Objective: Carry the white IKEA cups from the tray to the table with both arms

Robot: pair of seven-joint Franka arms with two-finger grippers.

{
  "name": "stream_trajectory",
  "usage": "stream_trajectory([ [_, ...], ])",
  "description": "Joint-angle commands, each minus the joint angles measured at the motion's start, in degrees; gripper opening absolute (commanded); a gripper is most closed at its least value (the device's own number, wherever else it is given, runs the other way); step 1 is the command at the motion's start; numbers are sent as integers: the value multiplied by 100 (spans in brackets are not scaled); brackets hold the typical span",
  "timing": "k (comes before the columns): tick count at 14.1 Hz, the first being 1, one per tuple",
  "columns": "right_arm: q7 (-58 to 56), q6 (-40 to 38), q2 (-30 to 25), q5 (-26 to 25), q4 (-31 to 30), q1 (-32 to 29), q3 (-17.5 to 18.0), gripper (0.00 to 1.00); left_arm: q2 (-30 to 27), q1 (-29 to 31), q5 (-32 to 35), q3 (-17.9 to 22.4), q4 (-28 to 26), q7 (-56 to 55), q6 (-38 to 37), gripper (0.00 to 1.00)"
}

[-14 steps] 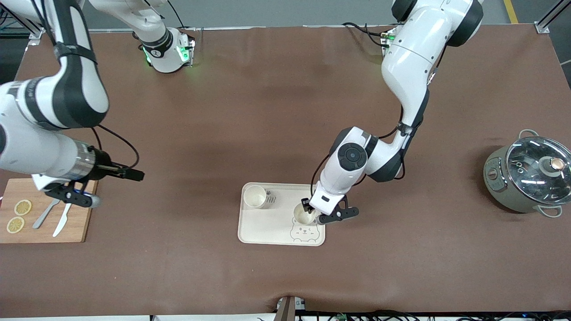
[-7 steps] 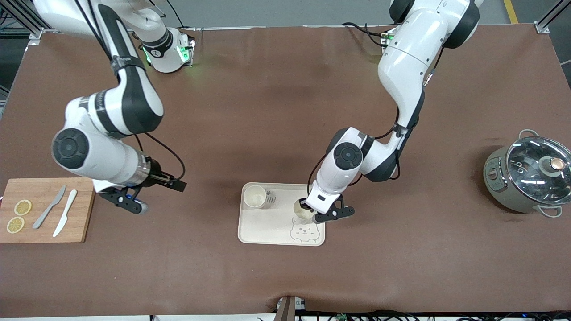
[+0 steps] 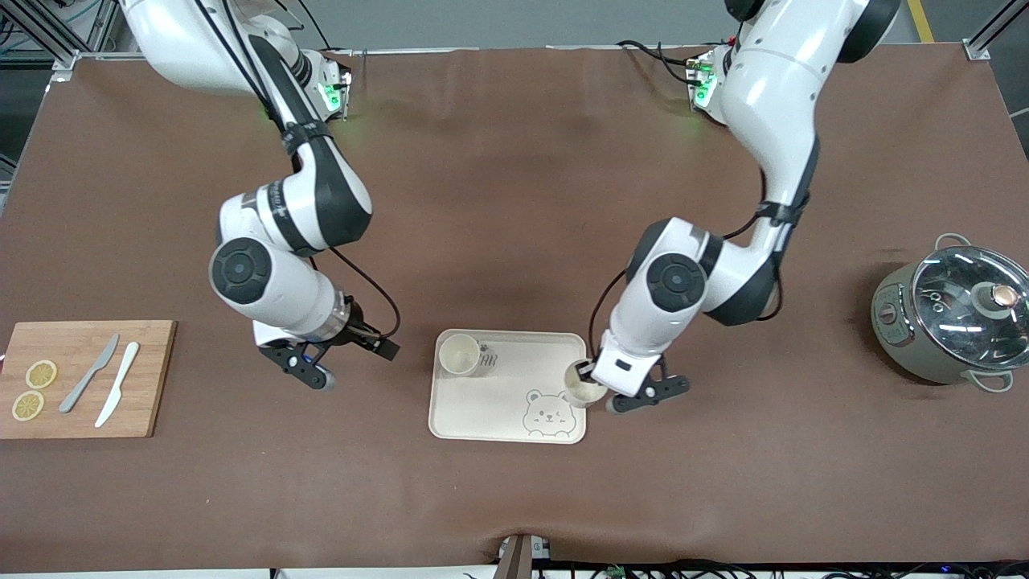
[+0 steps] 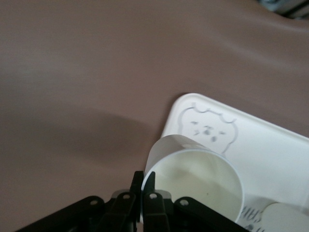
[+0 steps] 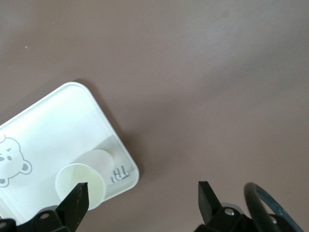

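Count from where I stood: 2 white cups [image 3: 459,355] [image 3: 584,388], 1 bear-print tray [image 3: 490,402], 1 wooden cutting board [image 3: 76,342], 2 knives [image 3: 88,385] [image 3: 117,395] on it, 2 lemon slices [image 3: 41,374] [image 3: 27,405], 1 lidded pot [image 3: 953,319]. 2 arms, so 2 grippers [image 3: 615,394] [image 3: 309,370].

Left gripper [image 3: 589,378] lifted cup [image 3: 582,391] — right gripper [image 3: 321,366] neared tray [image 3: 482,418].

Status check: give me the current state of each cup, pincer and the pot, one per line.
Cup in left pincer: gripped by its rim, over the tray edge.
Second cup: upright on the tray.
Left pincer: shut on the cup.
Right pincer: open, empty, above the table.
Pot: lid on.
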Motion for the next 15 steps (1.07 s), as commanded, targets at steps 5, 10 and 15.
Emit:
stream_trajectory([
  [5,807,1007,731,57,117,623,-56,100,-1554,717,159,-43,-2126,18,-323,0],
  [10,877,1174,951,58,117,790,-56,93,-1335,1122,159,-43,-2144,96,54,0],
  [15,904,1270,1074,84,108,825,-56,17,-1071,1298,159,-34,-2170,378,265,0],
])
